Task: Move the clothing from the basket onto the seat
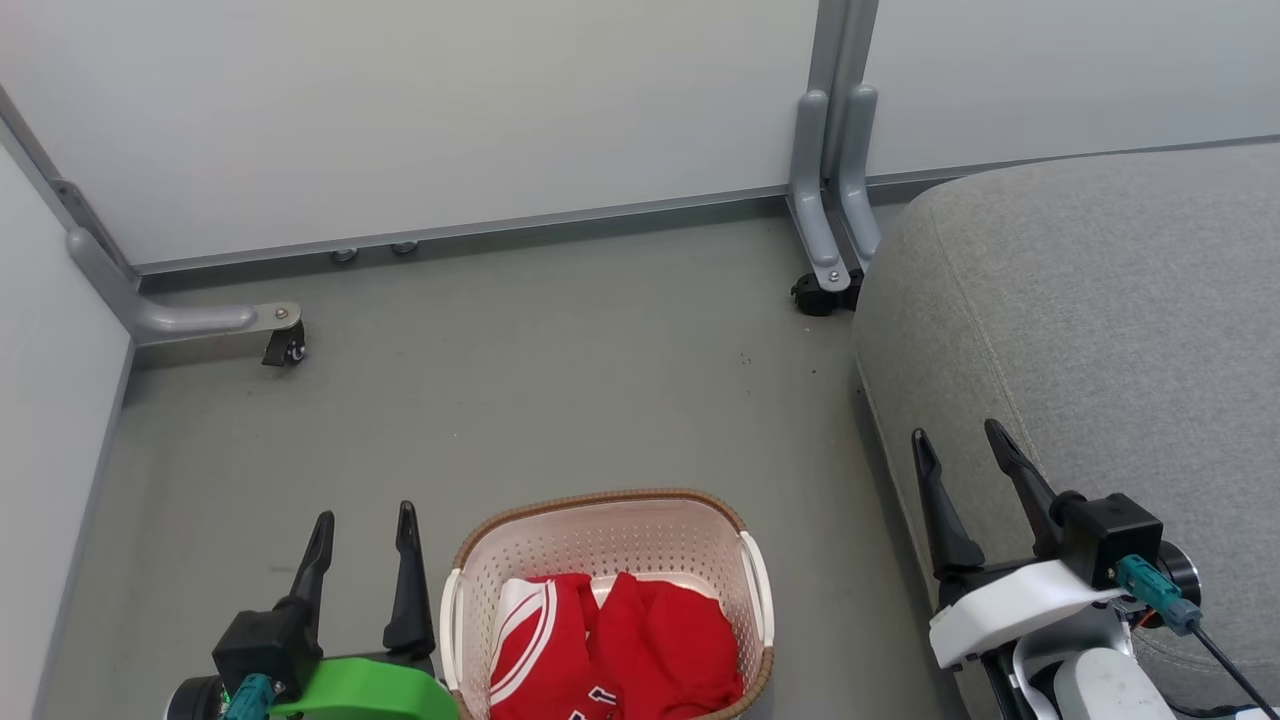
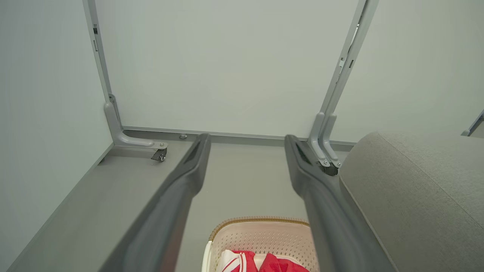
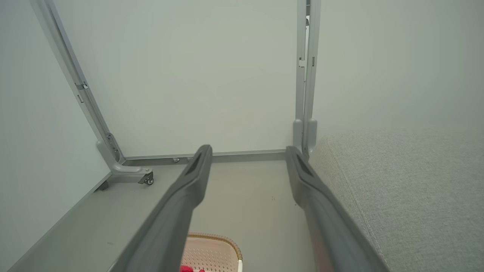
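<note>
Closest to me, both arms hung low and idle. The left gripper [image 1: 365, 512] had its two dark fingers spread wide with nothing between them, just beside the left handle of the basket [image 1: 600, 497]. The right gripper [image 1: 957, 432] was spread as wide and just as empty, poised at the near edge of the seat [image 1: 1100, 300].

Between them the basket sat on the floor [image 1: 550, 350] with all the clothing inside, so I judged nothing had been moved yet. The jersey [image 1: 530, 640] with its white stripes lay crumpled on the left. The plain red shirt [image 1: 665, 640] was bunched against it on the right, the two touching along the middle.

The step in hand looked like the first reach. To do it well, I thought, one gripper should come over the basket and go down with its fingers apart, clear of the woven-look rim and the perforated wall. It should pinch a raised fold rather than flat cloth. The shirt lay on the seat's side, so the right arm seemed the natural choice. A straight lift, until the hem cleared the rim, should keep the light basket from tipping or dragging. The jersey might come up with it, pressed as close as it was.

Past the basket the floor ran bare to the partition panels [image 1: 450, 120], whose grey feet stood on casters [image 1: 285, 350].
</note>
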Controlling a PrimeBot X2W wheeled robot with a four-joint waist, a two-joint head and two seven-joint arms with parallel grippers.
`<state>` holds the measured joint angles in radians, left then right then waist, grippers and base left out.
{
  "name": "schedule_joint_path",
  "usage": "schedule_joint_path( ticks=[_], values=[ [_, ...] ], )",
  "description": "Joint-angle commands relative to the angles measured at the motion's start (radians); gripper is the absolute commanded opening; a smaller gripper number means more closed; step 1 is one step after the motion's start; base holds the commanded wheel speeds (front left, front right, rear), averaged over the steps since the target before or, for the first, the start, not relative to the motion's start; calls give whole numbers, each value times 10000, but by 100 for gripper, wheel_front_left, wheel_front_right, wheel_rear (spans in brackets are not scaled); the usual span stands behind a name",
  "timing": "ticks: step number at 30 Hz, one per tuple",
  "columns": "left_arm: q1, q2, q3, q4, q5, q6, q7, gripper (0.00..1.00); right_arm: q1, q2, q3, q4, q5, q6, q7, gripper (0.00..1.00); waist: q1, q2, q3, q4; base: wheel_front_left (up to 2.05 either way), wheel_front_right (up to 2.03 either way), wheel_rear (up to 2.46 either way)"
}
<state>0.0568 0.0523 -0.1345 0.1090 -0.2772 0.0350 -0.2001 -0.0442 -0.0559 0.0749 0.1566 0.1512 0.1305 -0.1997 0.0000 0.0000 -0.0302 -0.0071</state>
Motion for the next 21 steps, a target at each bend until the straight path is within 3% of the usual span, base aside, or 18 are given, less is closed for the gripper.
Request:
schedule_joint_path(
  ticks=[1, 14, 21],
  values=[
    [102, 87, -30, 9, 299, -57, -80, 100, 63, -11, -42, -10, -198, 3, -96, 100, 0, 0, 9, -10, 0, 0, 0],
    [160, 70, -235, 282, 1390, -113, -348, 100, 83, 17, 92, 29, -1190, 2, -357, 100, 0, 0, 0, -65, 0, 0, 0],
    [299, -5, 158, -102, 851, -516, -479, 100, 68, 40, -80, 13, -1186, 2, -501, 100, 0, 0, 14, -59, 0, 0, 0]
  ],
)
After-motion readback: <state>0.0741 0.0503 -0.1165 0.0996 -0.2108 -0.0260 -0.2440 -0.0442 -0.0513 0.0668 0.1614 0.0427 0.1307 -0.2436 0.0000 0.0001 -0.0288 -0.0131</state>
